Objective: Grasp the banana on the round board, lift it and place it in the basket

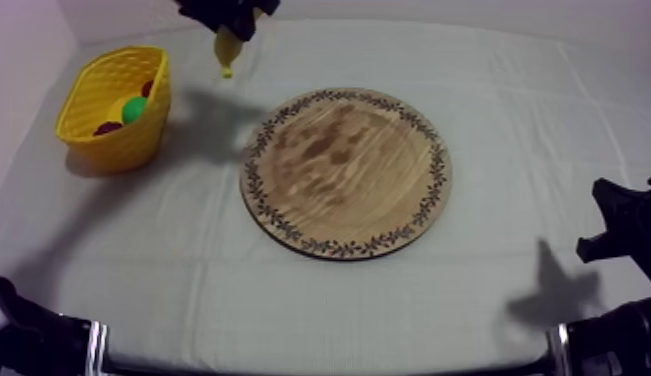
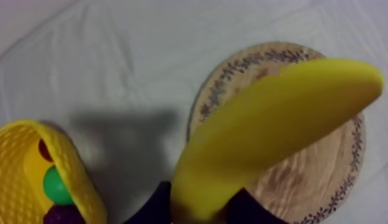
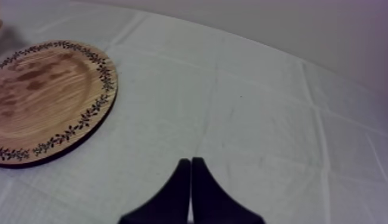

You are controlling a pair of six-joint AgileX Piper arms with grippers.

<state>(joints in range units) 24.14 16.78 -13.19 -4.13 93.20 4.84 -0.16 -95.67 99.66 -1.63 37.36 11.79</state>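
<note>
Left gripper [image 1: 229,18] is up high beyond the wooden board [image 1: 346,172], towards its basket side, and it's clamped on the banana [image 1: 226,52], which hangs clear of the board and not yet over the yellow basket [image 1: 139,140]. From above, the basket sits well off to the left of the board, with a green toy fruit [image 1: 135,108] and a small red fruit [image 1: 147,88] inside, plus something dark [image 1: 107,128] I can't make out. Over to the left wrist view: 2 black fingers [image 2: 153,205] pinch the banana near 1 end, the rest of it jutting out above the board. The basket's open mouth lies beside the board, with room left among the fruit. My read is that this toy is light, stiff and smooth-skinned, so it could swivel in an end grip; a hold nearer the middle of the curve would be steadier. Right wrist view now: right gripper [image 3: 191,179] has its fingers pressed together on nothing, low over bare cloth [image 3: 261,107] well to the right of the board.
</note>
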